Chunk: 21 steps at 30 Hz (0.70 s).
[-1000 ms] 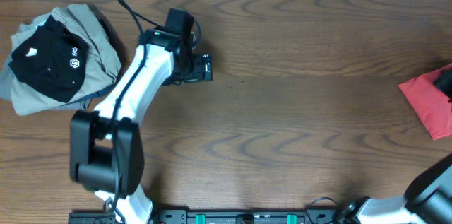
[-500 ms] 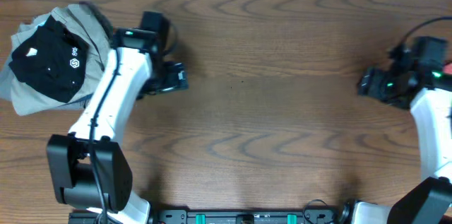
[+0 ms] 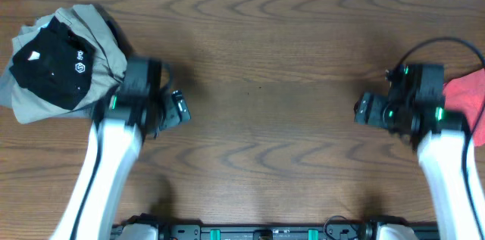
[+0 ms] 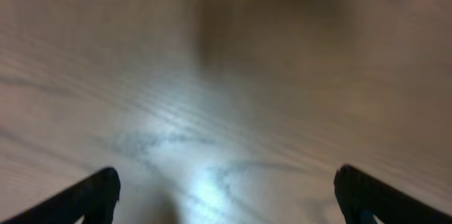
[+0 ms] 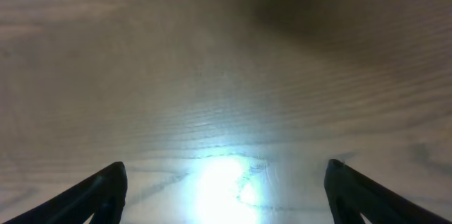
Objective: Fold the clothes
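Note:
A pile of folded clothes (image 3: 57,62) lies at the far left of the table: a black garment on top of grey-tan ones. A red garment (image 3: 466,100) lies at the right edge, partly behind my right arm. My left gripper (image 3: 179,108) hovers just right of the pile, open and empty; its wrist view (image 4: 224,196) shows only bare wood between the fingertips. My right gripper (image 3: 362,110) hovers left of the red garment, open and empty, with only bare wood in its wrist view (image 5: 226,185).
The wooden table (image 3: 265,58) spreads between the two arms. A black rail (image 3: 265,232) runs along the front edge between the arm bases.
My left arm has drawn back toward the front and to the left. My right arm has come into view and moved left and forward, away from the red garment.

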Tool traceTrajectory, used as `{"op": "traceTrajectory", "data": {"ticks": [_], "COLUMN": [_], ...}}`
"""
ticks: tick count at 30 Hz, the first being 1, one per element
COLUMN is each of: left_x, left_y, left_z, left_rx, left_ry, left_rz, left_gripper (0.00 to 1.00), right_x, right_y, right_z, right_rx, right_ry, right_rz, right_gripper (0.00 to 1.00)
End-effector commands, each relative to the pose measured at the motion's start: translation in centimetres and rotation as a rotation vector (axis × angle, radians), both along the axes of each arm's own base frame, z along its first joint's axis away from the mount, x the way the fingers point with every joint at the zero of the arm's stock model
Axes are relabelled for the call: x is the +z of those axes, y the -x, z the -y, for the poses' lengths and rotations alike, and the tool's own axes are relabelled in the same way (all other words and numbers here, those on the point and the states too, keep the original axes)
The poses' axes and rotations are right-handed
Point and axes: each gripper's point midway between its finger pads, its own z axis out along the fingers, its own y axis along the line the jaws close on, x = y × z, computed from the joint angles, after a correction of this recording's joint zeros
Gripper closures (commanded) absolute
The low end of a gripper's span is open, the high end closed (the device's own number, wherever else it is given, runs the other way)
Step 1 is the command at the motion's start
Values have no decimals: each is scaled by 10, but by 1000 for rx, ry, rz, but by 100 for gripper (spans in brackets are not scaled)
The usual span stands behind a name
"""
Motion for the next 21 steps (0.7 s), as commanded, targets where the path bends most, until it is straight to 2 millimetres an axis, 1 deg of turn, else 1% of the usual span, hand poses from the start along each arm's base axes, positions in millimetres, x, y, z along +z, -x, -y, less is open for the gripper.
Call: {"op": "traceTrajectory", "data": {"ticks": [1,4,5,8,11,17,21], "left_x": [9,26,30,39,46,47,46], "left_y": [14,13,17,29,35,36,35], "left_z": [-2,-2,-2,-4,-4,-5,-5], "left_rx": [49,55,55,54,54,54,54], "left_ry": [36,65,69,74,78,79,78], "left_rz": [152,316,341,375,403,408,403], "left_gripper": [3,2,2,2,2,2,2], "right_x": [9,17,17,19,17,7,6], "right_y": [20,30,35,50,64,78,79], "right_z": [8,6,6,6,6,5,5], "right_rx": [-147,-205,-205,-205,-205,-205,-205], "right_ry": [39,-12,-12,-14,-12,-6,-6], "right_rz": [121,225,236,255,235,169,166], "right_gripper": [1,1,1,1,1,1,1]}}
